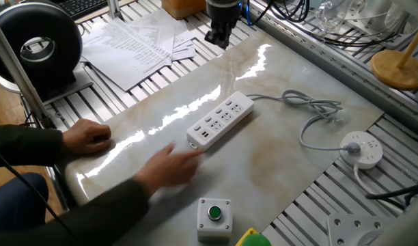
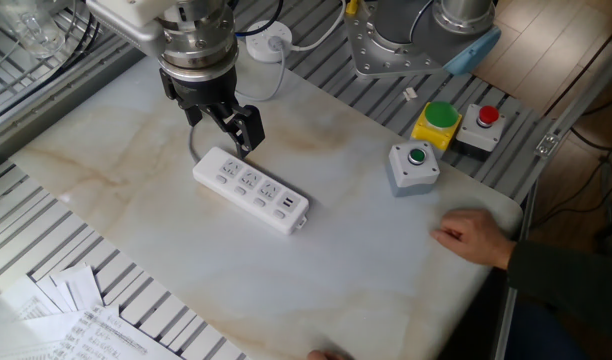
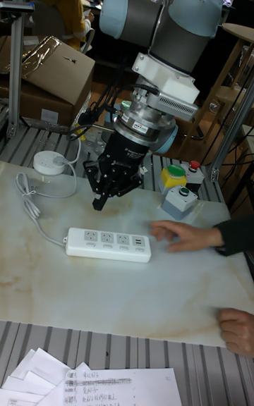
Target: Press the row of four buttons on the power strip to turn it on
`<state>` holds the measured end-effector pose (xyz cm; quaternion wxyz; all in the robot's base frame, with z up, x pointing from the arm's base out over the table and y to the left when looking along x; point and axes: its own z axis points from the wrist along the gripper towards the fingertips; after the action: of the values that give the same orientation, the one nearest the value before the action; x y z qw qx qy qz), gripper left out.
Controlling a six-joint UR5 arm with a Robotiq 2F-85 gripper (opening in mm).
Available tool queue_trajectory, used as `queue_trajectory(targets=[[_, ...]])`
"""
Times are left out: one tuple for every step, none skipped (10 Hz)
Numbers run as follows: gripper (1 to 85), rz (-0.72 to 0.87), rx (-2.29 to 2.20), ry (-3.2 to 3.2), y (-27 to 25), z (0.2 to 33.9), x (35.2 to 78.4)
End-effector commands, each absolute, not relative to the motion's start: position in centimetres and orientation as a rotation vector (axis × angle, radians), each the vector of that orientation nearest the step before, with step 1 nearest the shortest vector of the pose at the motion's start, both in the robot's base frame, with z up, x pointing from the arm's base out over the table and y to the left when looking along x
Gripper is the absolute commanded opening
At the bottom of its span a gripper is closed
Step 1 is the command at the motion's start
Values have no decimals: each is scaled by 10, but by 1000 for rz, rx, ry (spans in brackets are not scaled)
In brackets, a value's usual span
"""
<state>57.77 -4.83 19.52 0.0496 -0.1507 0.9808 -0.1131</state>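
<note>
Marble-patterned counter point(image 1: 277, 171) is seen carrying the power strip point(image 3: 108, 244), laid flat just below the tool point(image 3: 100, 199), which is held above its corded end; the tool's fingers are closed. A person's hand point(image 3: 182, 235) is placed at the strip's far end
</note>
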Motion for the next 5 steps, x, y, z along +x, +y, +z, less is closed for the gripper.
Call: queue_trajectory(targets=[[10,-263,-464,3171,-40,188,531],[10,-184,-452,3193,-29,186,524],[10,-150,-450,3189,-25,182,524],[10,-142,-460,3188,-26,181,522],[10,-161,-447,3182,-32,181,524]])
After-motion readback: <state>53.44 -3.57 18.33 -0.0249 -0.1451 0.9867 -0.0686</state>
